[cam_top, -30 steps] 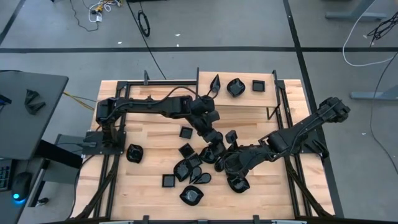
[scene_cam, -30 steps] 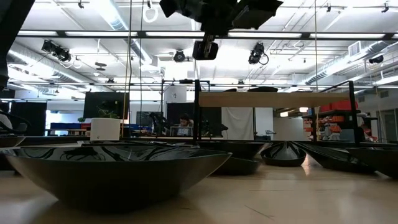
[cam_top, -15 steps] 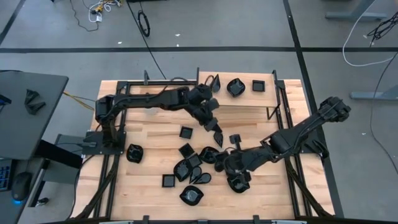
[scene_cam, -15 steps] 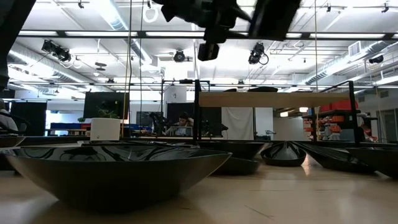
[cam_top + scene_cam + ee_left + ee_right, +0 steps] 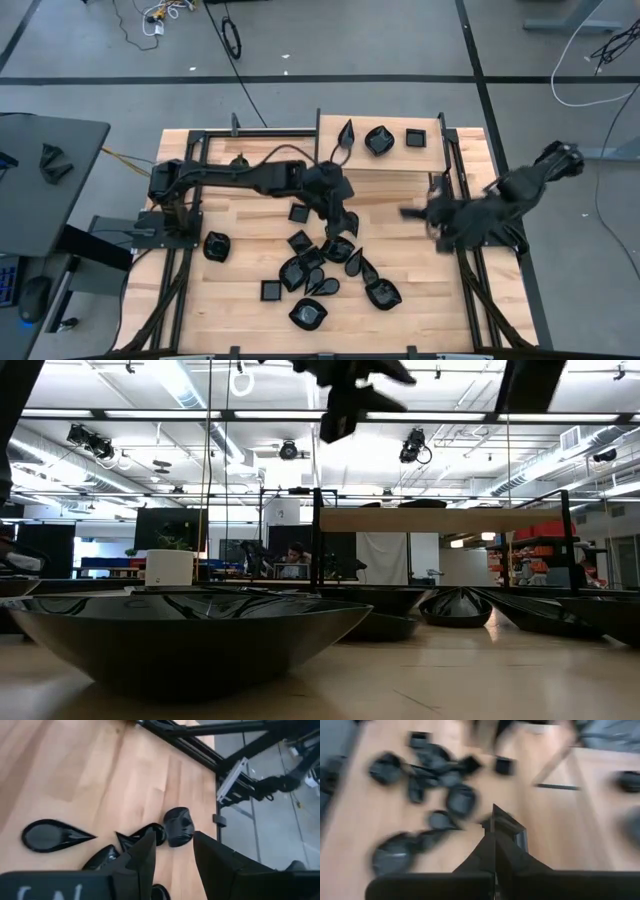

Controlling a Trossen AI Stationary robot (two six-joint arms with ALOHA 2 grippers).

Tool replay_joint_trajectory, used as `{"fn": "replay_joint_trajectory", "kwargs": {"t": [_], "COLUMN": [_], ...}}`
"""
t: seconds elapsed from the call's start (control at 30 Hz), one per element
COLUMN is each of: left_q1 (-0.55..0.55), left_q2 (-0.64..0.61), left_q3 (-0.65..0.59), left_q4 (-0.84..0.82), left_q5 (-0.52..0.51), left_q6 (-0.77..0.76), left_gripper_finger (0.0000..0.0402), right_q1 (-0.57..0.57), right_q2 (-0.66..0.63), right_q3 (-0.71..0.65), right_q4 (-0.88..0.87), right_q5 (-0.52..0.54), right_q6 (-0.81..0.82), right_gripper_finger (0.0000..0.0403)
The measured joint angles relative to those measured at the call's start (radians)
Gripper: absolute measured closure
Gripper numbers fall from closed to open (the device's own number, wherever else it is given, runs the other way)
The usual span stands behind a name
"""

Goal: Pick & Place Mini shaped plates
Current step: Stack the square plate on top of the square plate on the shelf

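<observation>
1. Now we see the left gripper [image 5: 345, 226] over the middle of the table [image 5: 240, 255], fingers spread with nothing between them.
2. Our right gripper [image 5: 408, 212], held above the table's right side, pinches a small square plate [image 5: 506, 829].
3. Black plates [image 5: 310, 270] lie clustered near the front centre; three plates [image 5: 380, 138] sit on the far shelf [image 5: 395, 160].

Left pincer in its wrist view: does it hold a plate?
No: the left pincer is open, with only bare table between its fingers.
</observation>
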Motion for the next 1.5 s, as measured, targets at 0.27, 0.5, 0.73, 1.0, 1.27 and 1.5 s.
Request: {"fn": "replay_joint_trajectory", "kwargs": {"t": [0.27, 0.5, 0.73, 1.0, 1.27, 1.5], "left_q1": [-0.064, -0.068, -0.074, -0.078, -0.073, -0.054], "left_q2": [0.000, 0.000, 0.000, 0.000, 0.001, 0.001], "left_q3": [0.000, 0.000, 0.000, 0.000, 0.000, 0.000], "left_q4": [0.044, 0.044, 0.044, 0.043, 0.044, 0.043], "left_q5": [-0.013, -0.019, -0.018, -0.024, -0.027, -0.026], "left_q6": [0.015, 0.004, -0.012, -0.018, -0.013, -0.011], "left_gripper_finger": [0.0264, 0.0264, 0.0264, 0.0264, 0.0264, 0.0264], "right_q1": [-0.424, -0.800, -1.041, -1.173, -1.197, -1.200], "right_q2": [-0.120, -0.112, -0.112, -0.109, -0.109, -0.109], "right_q3": [0.000, -0.116, -0.322, -0.419, -0.465, -0.478], "right_q4": [-0.114, 0.109, 0.423, 0.563, 0.581, 0.566], "right_q5": [0.116, -0.097, -0.083, -0.098, -0.182, -0.192], "right_q6": [-0.414, -0.944, -1.139, -1.221, -1.219, -1.218], "right_gripper_finger": [0.0402, 0.0402, 0.0403, 0.0403, 0.0402, 0.0370]}}
